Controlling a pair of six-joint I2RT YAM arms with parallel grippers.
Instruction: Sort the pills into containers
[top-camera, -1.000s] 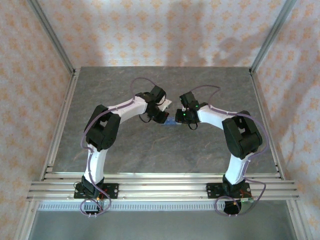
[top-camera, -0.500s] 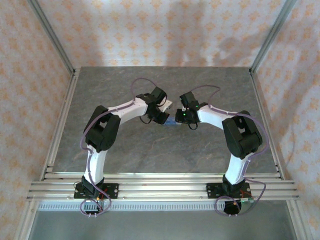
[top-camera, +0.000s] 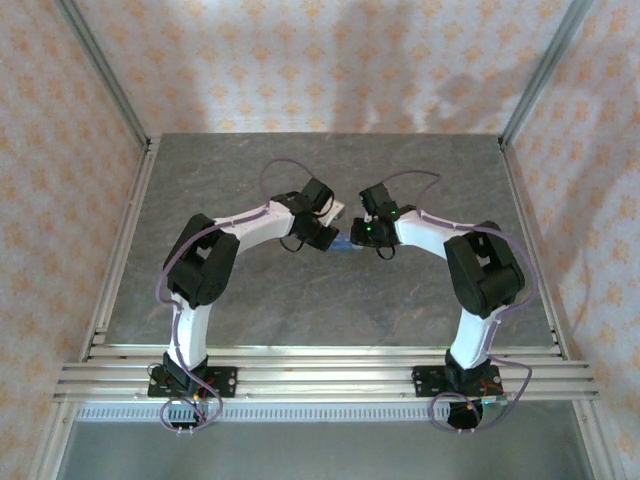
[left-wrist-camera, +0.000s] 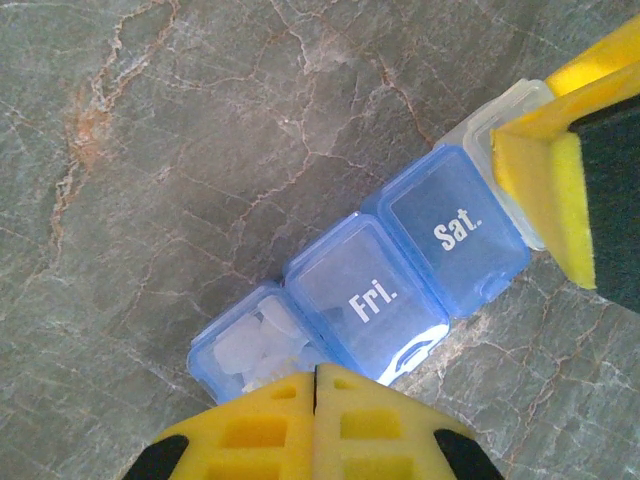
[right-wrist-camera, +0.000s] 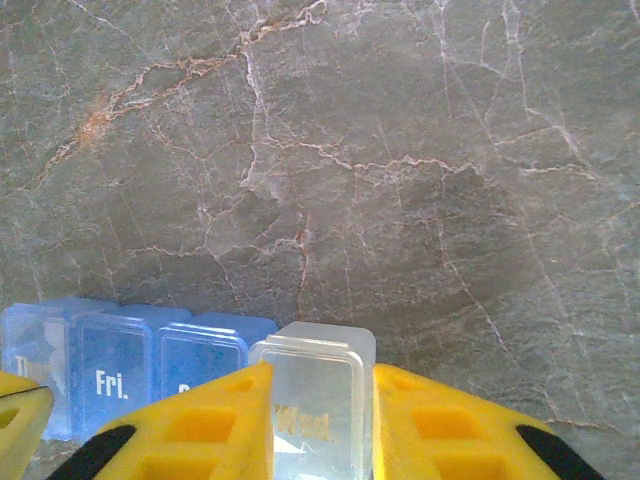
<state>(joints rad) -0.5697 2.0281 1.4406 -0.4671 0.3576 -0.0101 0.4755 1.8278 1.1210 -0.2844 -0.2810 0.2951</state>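
Note:
The containers are one strip of joined compartments, a light-blue pill box (left-wrist-camera: 400, 285) lying on the marble table. Its lids read "Fri." and "Sat."; the end compartment beside "Fri." holds white pills (left-wrist-camera: 250, 345). My left gripper (left-wrist-camera: 316, 372) is shut, empty, its tips over the near edge of that pill compartment. At the strip's other end is a clear compartment (right-wrist-camera: 315, 390), and my right gripper (right-wrist-camera: 322, 374) is shut on it, one yellow finger (left-wrist-camera: 545, 190) showing in the left wrist view. From above, the pill box (top-camera: 346, 246) lies between both grippers at mid-table.
Grey marble table (top-camera: 300, 290) spreads around the box on all sides. Aluminium rails (top-camera: 120, 250) run along the left, right and near edges. Patterned walls close in the back and sides.
The left arm has held still, its shut gripper over the box. The right arm has held still on the clear compartment.

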